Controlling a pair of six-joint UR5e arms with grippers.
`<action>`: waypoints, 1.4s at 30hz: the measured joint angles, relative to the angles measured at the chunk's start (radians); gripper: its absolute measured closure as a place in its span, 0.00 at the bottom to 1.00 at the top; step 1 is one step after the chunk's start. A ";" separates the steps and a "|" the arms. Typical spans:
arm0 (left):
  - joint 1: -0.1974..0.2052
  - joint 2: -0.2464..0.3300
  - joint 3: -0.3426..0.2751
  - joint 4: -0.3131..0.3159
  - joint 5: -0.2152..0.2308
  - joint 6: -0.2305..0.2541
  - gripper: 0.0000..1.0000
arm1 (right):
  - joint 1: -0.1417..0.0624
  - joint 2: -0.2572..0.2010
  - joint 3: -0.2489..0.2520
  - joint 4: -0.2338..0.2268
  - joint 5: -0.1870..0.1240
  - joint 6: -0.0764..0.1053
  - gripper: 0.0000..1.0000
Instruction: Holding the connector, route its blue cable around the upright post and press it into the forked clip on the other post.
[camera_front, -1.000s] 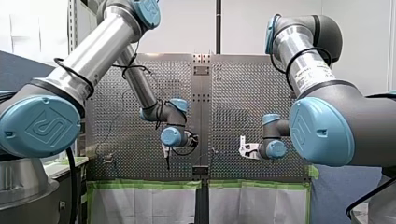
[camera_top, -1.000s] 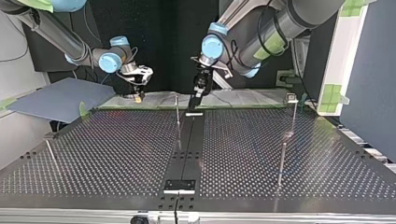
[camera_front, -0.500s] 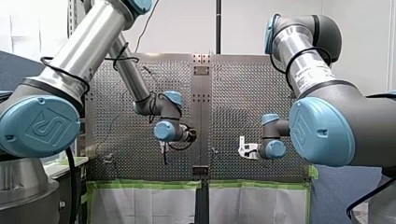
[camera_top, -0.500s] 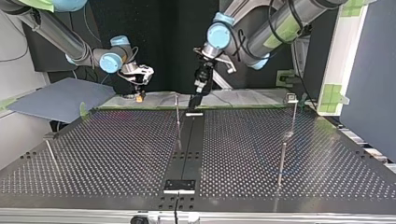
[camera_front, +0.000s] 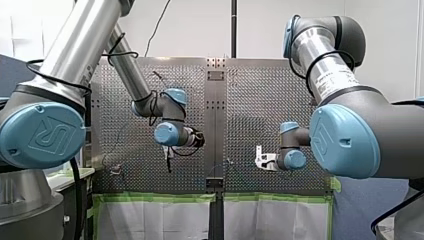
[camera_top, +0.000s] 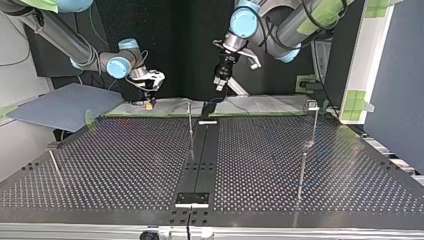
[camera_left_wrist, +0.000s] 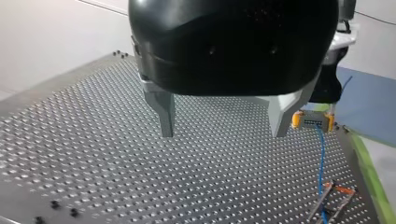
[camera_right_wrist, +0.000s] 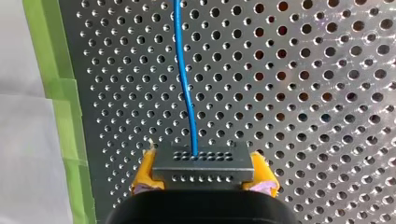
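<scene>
As my right pincer (camera_right_wrist: 204, 177) grips the connector (camera_right_wrist: 204, 163), blue cable (camera_right_wrist: 184, 84) runs ahead — wavy.

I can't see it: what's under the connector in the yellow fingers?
Perforated table, with the blue cable leading off over it. The connector covers the spot straight below.

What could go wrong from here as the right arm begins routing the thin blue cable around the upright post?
My right gripper pinches the small grey multi-pin connector only by its ends between yellow pads; a tug on the thin blue cable might pull it loose.
My left gripper hangs open and empty, near the thin metal upright post in the top view; the routing path may run into it.
</scene>
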 joint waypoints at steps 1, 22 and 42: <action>0.000 0.010 -0.010 0.008 -0.001 -0.002 0.00 | 0.000 0.000 -0.001 0.001 0.000 0.000 1.00; 0.011 0.196 -0.196 0.178 -0.058 0.056 0.00 | 0.003 0.000 -0.003 0.018 -0.001 -0.002 1.00; 0.026 0.214 -0.324 0.282 -0.101 0.090 0.00 | 0.001 0.000 -0.005 0.026 -0.002 -0.003 1.00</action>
